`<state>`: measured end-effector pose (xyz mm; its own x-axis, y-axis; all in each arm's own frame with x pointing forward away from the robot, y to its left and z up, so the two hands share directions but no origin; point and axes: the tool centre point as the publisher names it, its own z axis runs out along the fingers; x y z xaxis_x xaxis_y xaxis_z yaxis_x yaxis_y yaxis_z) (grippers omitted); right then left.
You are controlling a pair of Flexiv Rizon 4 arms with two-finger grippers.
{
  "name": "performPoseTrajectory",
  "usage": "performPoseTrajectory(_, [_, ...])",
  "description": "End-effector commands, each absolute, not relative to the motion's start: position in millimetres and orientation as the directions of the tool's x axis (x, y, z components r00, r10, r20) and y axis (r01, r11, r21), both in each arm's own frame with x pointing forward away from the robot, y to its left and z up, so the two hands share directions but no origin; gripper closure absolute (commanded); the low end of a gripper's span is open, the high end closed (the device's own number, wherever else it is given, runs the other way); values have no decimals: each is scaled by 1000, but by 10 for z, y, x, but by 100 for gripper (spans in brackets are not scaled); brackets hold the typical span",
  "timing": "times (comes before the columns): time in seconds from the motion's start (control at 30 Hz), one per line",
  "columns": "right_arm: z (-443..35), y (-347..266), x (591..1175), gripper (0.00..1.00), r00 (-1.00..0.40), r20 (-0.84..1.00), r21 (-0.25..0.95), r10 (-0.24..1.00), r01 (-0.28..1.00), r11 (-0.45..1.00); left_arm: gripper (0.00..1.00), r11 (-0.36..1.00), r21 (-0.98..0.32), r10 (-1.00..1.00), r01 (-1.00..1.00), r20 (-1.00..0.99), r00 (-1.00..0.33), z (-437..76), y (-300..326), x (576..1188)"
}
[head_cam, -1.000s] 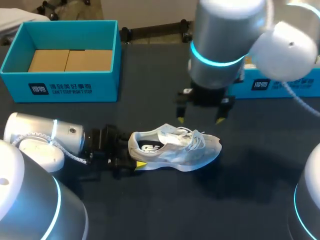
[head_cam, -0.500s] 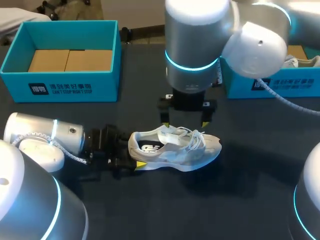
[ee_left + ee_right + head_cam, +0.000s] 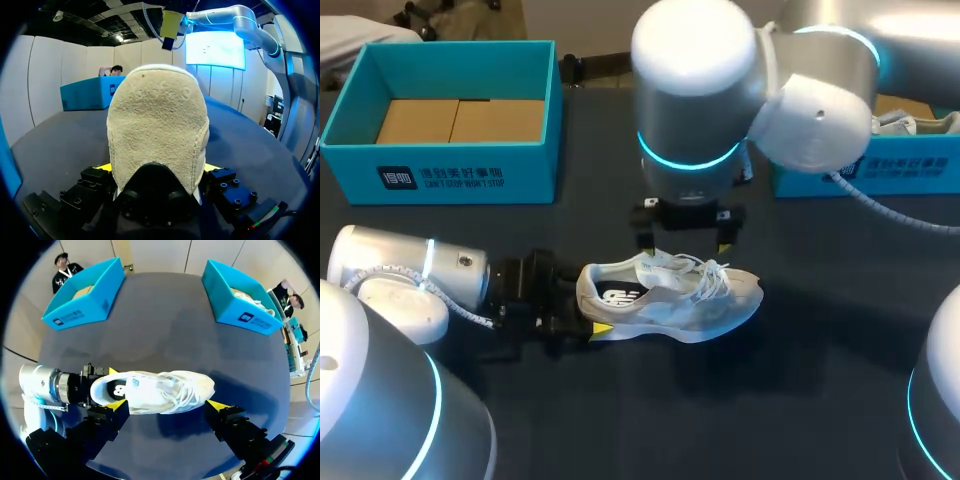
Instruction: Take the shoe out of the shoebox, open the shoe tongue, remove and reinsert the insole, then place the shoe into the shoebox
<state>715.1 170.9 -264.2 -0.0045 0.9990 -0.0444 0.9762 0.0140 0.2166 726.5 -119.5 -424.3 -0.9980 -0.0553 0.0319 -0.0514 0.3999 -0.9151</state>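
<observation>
Shoe (image 3: 670, 295) lies mid-counter (image 3: 800, 400), heel at 9 o'clock, toe at 3. Left claw (image 3: 582, 308) clamps the heel. Right claw (image 3: 684, 243) hangs wide open above the laces. My plan: descend centred, pinch only the tongue, lift gently toward 3 o'clock.

In the head view the right arm (image 3: 695, 110) covers much of the shoebox (image 3: 920, 160) at 2 o'clock from the shoe (image 3: 670, 295), and the picture's edge cuts it. In the left wrist view the heel (image 3: 157, 125) hides the shoe's front.
</observation>
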Motion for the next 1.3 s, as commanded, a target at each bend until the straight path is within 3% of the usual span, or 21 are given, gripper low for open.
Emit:
performPoseTrajectory(0.03, [-2733,1875,7201,0,-14,-71,204,997,979,29,100,404,-913,-55,-52,32,-998,-4257,-1193,7269])
performPoseTrajectory(0.53, [-2940,2221,7201,0,-152,-186,100,971,980,172,100,404,-913,-55,-52,32,-998,-4257,-1193,7269])
performPoseTrajectory(1.3, [-3318,2216,7316,0,-138,-372,-82,918,990,116,100,404,-913,-55,-52,32,-998,-4257,-1193,7269])
